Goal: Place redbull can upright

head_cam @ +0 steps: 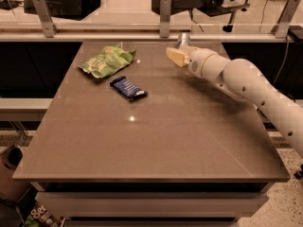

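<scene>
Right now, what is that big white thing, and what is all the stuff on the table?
That white thing is a robot arm. Its tip is the gripper, the robot's hand, at the far side of the table. There is one picture, from a camera looking down over the table. On it lie a green snack bag and a dark blue snack bar wrapper. A bit of the silvery redbull can peeks out right behind the gripper. I cannot tell if it is held.
</scene>
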Available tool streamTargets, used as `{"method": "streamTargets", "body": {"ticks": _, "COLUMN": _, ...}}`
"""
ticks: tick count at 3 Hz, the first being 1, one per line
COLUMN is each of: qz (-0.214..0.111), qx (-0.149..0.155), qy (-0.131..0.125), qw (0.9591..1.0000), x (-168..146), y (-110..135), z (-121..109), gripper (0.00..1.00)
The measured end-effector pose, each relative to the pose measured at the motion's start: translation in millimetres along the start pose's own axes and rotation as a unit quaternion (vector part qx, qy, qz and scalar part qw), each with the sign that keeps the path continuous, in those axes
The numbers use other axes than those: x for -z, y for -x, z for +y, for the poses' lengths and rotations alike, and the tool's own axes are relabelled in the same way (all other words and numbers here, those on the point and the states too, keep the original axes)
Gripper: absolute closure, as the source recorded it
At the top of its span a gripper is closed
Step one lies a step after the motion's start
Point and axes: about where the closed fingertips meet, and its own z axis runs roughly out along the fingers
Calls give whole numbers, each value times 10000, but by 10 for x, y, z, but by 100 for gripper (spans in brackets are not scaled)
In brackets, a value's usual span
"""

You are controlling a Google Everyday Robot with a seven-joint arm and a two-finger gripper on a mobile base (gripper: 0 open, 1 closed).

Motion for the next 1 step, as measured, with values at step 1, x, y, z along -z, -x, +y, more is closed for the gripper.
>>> {"method": "streamTargets", "body": {"ticks": 1, "qz": 2, "qx": -1, "qy": 16, "qw": 10000, "x": -15, "y": -2, "z": 19, "gripper": 0}}
